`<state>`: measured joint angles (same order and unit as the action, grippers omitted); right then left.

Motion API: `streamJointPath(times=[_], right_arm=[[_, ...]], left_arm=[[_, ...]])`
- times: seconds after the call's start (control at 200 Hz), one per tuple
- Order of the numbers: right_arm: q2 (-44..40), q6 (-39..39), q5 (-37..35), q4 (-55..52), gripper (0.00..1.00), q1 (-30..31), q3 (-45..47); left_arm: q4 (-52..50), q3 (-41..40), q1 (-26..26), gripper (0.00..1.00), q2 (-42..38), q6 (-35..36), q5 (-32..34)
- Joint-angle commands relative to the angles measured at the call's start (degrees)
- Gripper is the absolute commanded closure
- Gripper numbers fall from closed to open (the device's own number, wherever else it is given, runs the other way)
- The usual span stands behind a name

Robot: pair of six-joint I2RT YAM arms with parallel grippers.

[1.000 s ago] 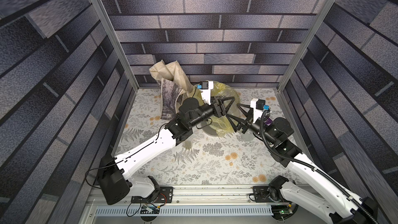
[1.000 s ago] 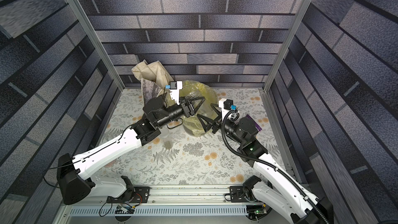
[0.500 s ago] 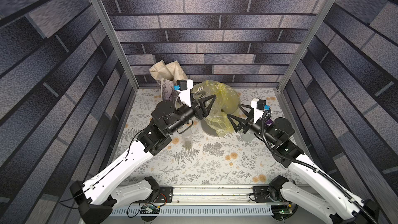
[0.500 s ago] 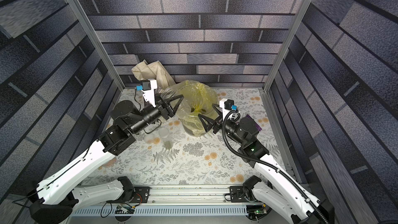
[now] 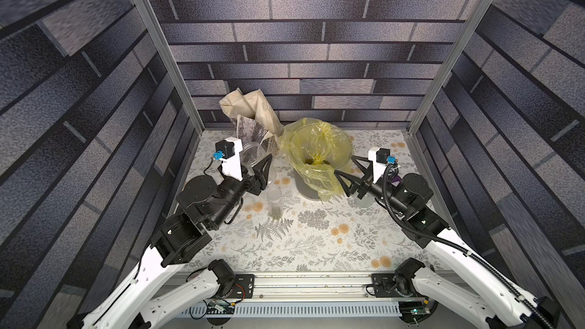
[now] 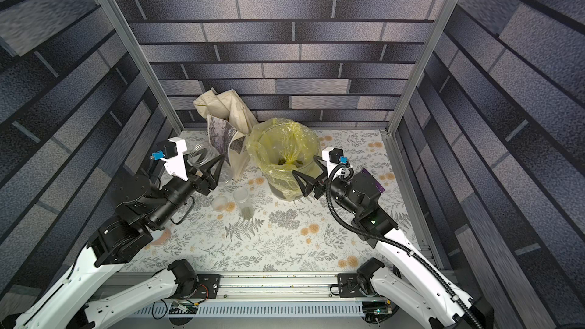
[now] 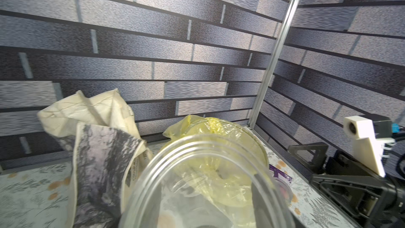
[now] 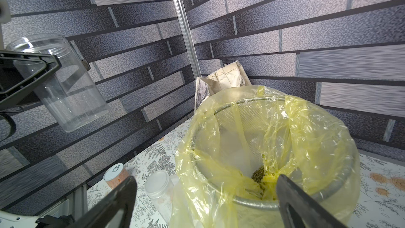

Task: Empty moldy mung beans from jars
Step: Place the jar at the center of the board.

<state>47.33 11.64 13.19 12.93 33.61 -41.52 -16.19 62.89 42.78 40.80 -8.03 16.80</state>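
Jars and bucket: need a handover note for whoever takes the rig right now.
Grippers: the left gripper is clamped on the wide jar, which is lidless, looks empty and is held off the table beside the tote. The right gripper is open and empty at the near rim of the bucket.
Done: mung beans lie at the bottom of the yellow bag.
Left: the slim jar stands lidded on the table with beans in its lower part. A small clear item lies beside it, exactly what is unclear.
Probably set the wide jar down first.
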Motion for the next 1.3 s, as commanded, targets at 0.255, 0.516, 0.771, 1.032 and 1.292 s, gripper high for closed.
streamJointPath(times=[0.255,0.516,0.771,1.032,1.292], right_arm=[[-0.7,-0.8,-0.5,-0.2,0.00,-0.2,1.7],[-2.0,-0.6,0.2,0.2,0.00,-0.2,3.0],[-1.4,0.6,0.7,2.5,0.00,-0.2,4.6],[-0.3,-0.1,1.3,3.4,0.00,-0.2,4.9],[0.8,0.1,1.0,5.7,0.00,-0.2,6.4]], left_arm=[[3.5,-17.4,-15.4,0.35,-2.1,0.6,-1.6],[17.2,-28.0,-29.3,0.35,0.0,-5.5,-9.8],[37.9,-36.2,-30.3,0.35,9.6,-0.2,-0.8],[50.3,-40.2,-30.7,0.34,19.3,3.9,3.5],[58.1,-40.7,-35.0,0.35,27.9,4.1,2.2]])
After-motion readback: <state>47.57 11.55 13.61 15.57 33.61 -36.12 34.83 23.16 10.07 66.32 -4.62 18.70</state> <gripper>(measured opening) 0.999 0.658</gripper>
